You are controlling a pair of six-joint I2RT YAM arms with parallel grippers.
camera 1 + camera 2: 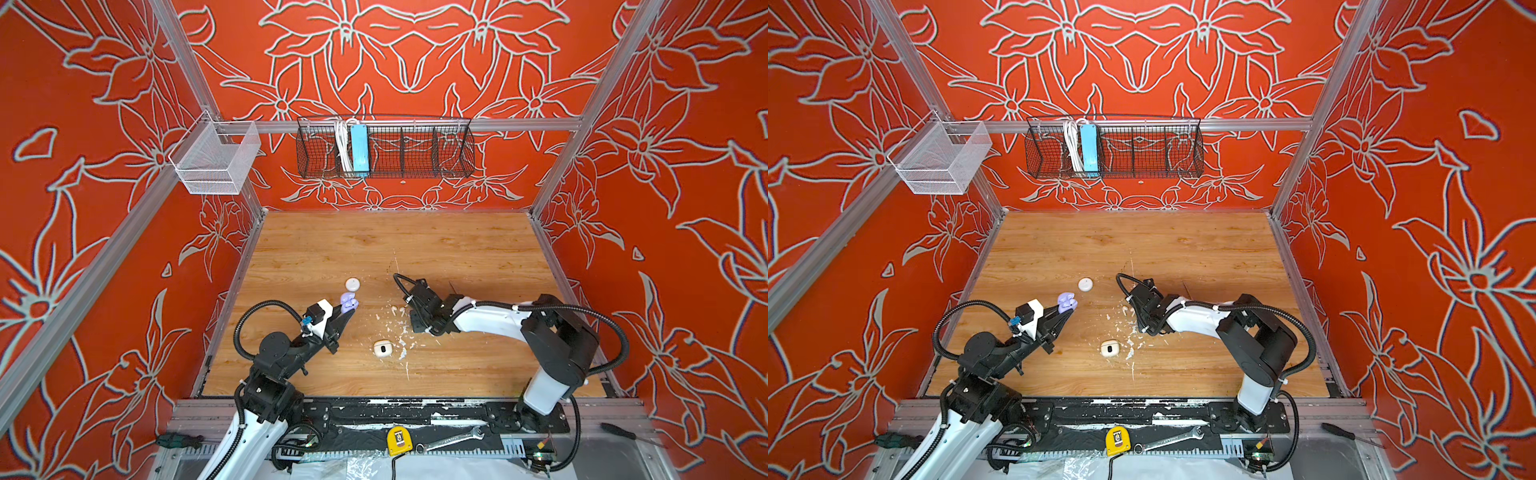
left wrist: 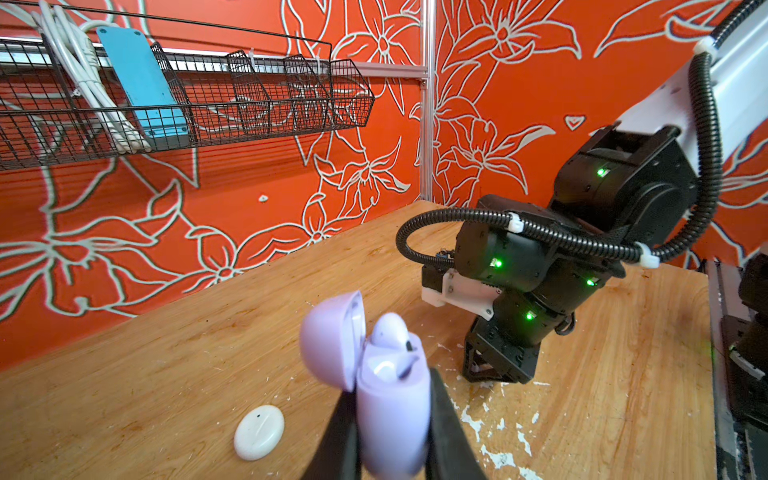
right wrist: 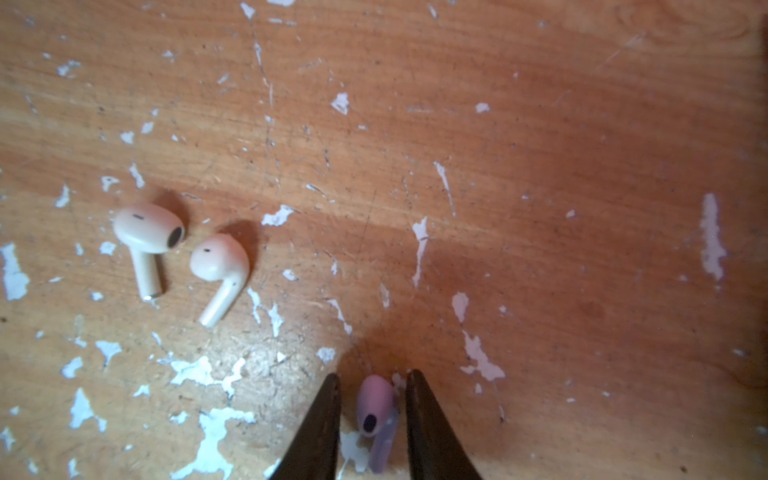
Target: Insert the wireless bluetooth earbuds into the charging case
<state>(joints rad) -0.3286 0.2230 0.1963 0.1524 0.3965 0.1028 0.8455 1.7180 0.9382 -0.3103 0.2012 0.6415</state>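
Both top views are looking down from high up front, sharing the whole table (image 1: 457,249); left wrist camera is facing across toward the wire basket (image 2: 249,104), right wrist peering closely at its surface.

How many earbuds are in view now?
4. Two cream earbuds on the table; one lavender earbud between the right gripper's fingers; another in the left gripper's lavender case. More may be hidden.

You're looking into a robot lab test cell: aluminium rails (image 1: 523,124) edge red floral panels (image 1: 415,50) around a paint-flecked wooden tabletop (image 1: 374,241). A black wire basket (image 1: 415,149) hangs on the far wall, and a wrench (image 1: 451,440) and screwdriver (image 1: 618,430) lie at the near edge.
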